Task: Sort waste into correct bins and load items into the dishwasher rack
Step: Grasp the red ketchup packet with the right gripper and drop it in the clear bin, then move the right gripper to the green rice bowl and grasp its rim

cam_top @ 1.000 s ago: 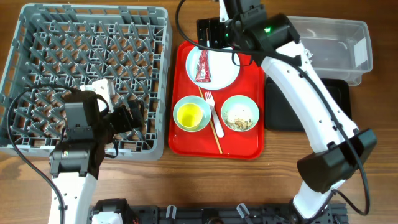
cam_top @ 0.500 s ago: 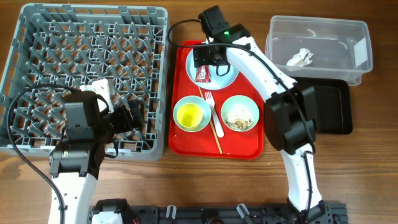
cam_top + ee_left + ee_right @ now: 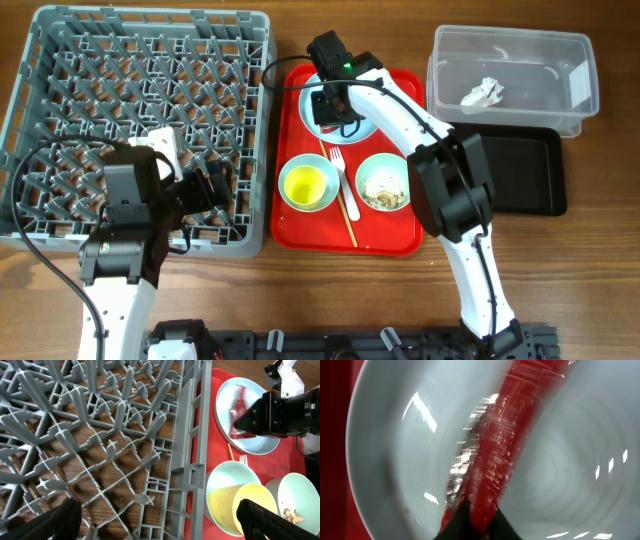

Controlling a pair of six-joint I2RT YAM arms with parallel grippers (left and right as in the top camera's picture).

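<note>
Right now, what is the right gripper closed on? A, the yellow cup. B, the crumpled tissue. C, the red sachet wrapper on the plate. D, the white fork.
C. In the right wrist view, the right gripper has its fingertips pinched together on the end of the red sachet wrapper, which lies on the plate. The tissue sits apart in the clear tub.
</note>
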